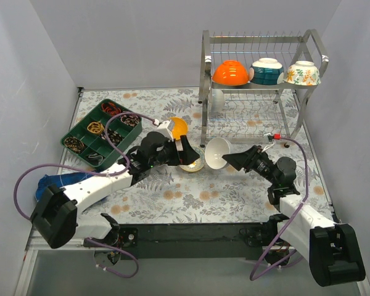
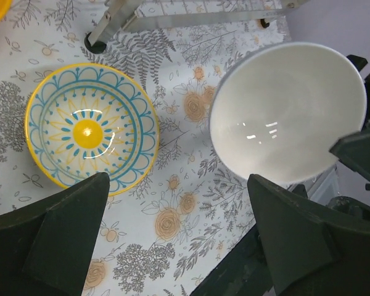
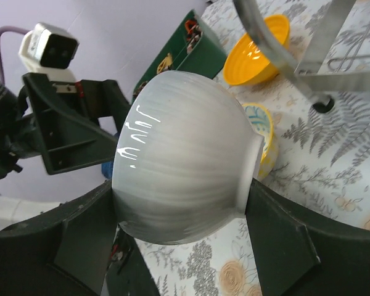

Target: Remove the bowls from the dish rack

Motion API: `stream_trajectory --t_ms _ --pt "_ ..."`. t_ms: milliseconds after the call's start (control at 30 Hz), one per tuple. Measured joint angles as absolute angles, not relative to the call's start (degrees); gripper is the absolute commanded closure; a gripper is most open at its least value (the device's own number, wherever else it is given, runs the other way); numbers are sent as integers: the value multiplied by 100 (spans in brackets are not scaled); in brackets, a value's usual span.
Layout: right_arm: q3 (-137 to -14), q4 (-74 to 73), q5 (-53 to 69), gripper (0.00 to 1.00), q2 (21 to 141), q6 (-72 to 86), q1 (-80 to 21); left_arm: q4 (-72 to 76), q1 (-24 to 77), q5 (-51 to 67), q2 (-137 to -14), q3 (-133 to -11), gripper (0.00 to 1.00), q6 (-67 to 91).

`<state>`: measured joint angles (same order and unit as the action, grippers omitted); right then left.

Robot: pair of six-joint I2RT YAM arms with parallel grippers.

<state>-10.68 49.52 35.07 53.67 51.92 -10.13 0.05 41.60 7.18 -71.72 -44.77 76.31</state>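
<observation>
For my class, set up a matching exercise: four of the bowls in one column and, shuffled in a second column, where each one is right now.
Bowls
1. orange bowl
2. white bowl
3. blue-and-yellow patterned bowl
4. floral bowl

Places
A. upright on the table
B. top shelf of the dish rack, right end
C. held in the right gripper
D. top shelf of the dish rack, left end

Pairs: 1-D, 2-C, 3-A, 4-B
</observation>
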Motion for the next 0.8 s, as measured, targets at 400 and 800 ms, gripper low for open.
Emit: stream_trajectory --t_ms 400,800 --pt "-681 5994 3938 91 5332 5911 -1258 497 4991 -80 -8318 -4827 44 8064" --pt "-429 6230 4117 40 5371 5979 -1332 545 5245 -331 -8226 -4860 100 8014"
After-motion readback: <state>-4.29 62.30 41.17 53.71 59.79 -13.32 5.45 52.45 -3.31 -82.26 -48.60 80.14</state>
